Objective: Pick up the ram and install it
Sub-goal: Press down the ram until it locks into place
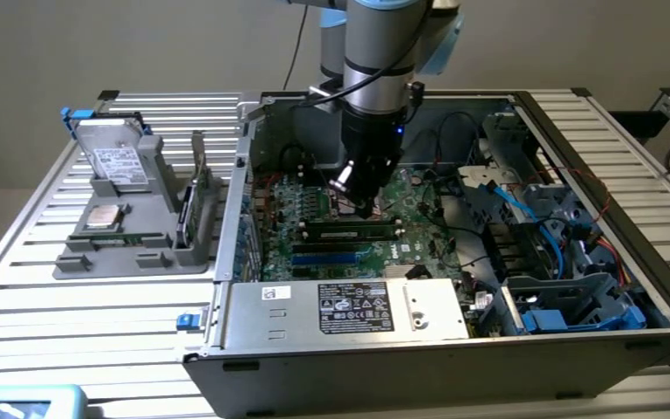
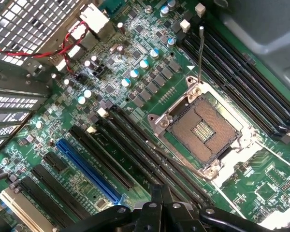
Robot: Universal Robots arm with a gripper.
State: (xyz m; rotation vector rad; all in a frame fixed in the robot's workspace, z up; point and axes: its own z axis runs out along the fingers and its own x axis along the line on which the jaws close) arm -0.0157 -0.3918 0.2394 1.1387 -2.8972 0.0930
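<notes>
gripper (image 1: 365, 208): fingers closed, empty, over motherboard (image 2: 135, 77)
ram (image 1: 347, 234): seated in slot beside CPU socket (image 2: 200, 128)

You see a glossy green motherboard (image 2: 135, 72) with matt black plastic slots (image 2: 135, 150) and one blue plastic slot (image 2: 89, 166). The socket frame (image 2: 203, 130) is shiny metal, and the case (image 1: 428, 371) is dull grey sheet metal.

Silver-grey arm (image 1: 376, 39), pale blue joint cap, black cable, black claw (image 1: 362, 194)
</notes>
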